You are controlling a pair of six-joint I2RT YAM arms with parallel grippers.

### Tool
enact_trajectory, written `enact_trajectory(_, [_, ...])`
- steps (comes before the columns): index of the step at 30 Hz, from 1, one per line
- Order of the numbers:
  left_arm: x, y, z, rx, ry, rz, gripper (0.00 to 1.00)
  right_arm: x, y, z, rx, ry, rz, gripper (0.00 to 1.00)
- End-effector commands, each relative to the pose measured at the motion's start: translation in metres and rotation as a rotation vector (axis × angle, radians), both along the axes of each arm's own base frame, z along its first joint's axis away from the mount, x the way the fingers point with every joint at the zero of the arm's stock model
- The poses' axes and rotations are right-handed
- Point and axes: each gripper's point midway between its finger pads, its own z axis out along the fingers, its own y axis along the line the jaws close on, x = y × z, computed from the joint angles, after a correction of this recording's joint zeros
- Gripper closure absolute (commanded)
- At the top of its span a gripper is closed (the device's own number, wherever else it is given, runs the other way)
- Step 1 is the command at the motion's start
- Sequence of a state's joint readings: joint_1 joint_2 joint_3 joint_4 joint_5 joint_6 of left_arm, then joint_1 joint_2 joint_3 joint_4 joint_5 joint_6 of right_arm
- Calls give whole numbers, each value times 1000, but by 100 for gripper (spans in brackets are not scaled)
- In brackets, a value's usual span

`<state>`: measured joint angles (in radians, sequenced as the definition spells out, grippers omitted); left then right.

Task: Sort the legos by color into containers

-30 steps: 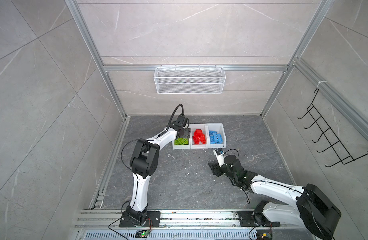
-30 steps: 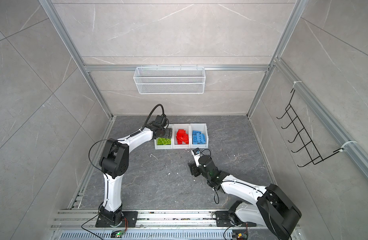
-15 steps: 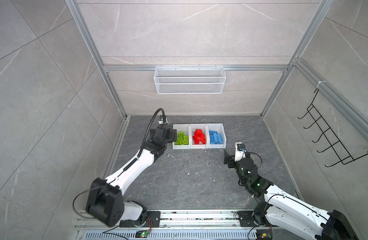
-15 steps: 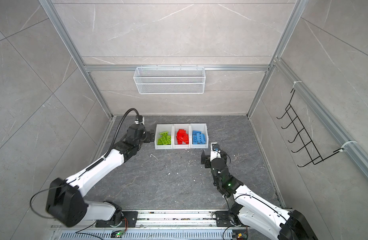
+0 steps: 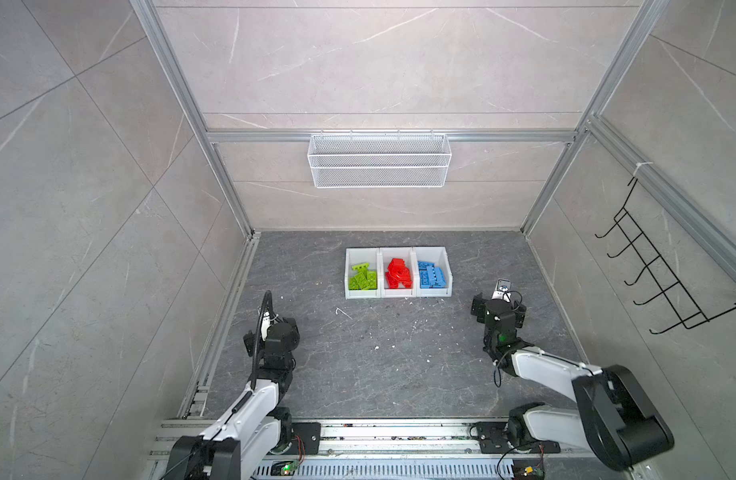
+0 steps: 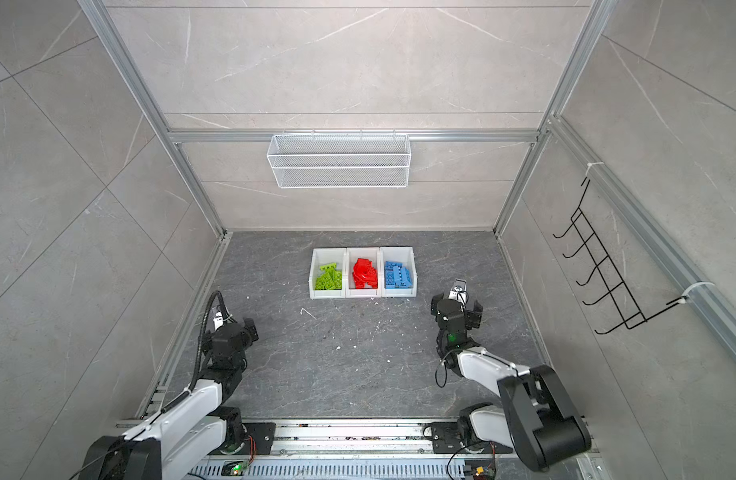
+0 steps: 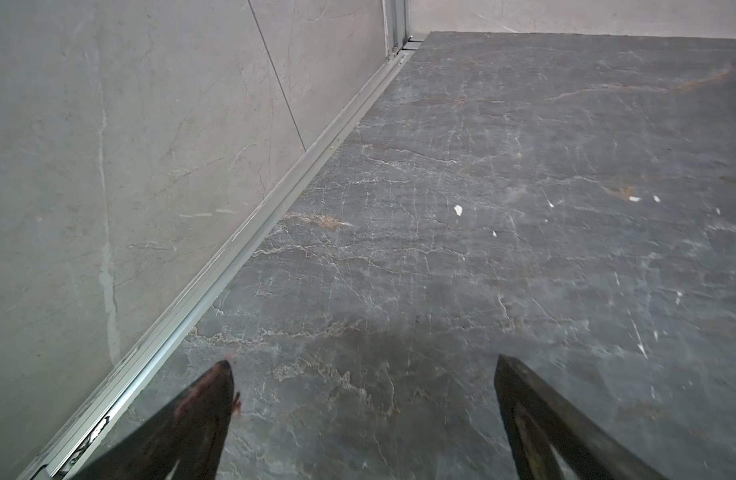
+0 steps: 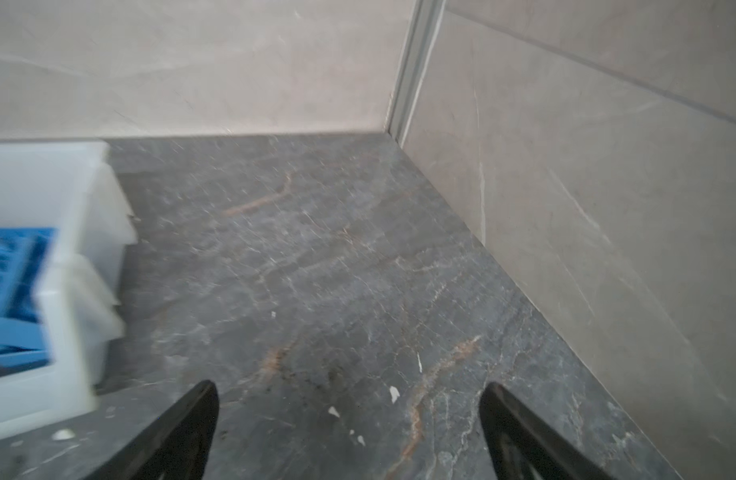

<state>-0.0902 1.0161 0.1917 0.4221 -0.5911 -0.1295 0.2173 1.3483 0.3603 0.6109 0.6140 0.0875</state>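
Hovering above the floor [image 5: 378, 365], L gripper [image 7: 360, 361] & R gripper [image 8: 349, 384] were both spread wide. Legos [image 5: 398, 274] sat colour-sorted in containers [image 5: 399, 294].

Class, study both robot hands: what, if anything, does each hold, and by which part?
Nothing is held. The left hand and the right hand are both open and empty above the floor.

Nothing legible anywhere — no text, labels, brands or numbers can be read in any view.
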Motion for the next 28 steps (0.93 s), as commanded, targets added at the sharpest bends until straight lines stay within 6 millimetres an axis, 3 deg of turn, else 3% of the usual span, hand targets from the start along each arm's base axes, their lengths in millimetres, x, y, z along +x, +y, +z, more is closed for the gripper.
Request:
enact_trajectory(1, [40,-4,33,-2,-156,-51,0,22,2,22,50,-142,56,0])
enact_trajectory(2, [46,-6,32,2,-162,-65,0,20,1,9,83,-112,58,0])
enact_trajectory(3, [52,-6,34,-10,-181,-76,0,22,0,11,90,-164,87,0])
enact_trajectory(8, [82,-18,9,-61,-133,-203,1,30,21,-6,106,-107,224,0])
enact_trajectory(10, [87,-24,-5,-73,-88,-239,1,24,22,-1,82,-163,230,0])
enact_trajectory(11, [90,-23,-3,-57,-113,-243,0,22,22,-2,84,-154,232,0])
enact_trajectory(13, [88,-24,-8,-83,-67,-244,0,30,21,-5,89,-128,217,0])
enact_trajectory(28, [89,-24,-7,-77,-77,-243,0,31,20,-6,104,-121,221,0])
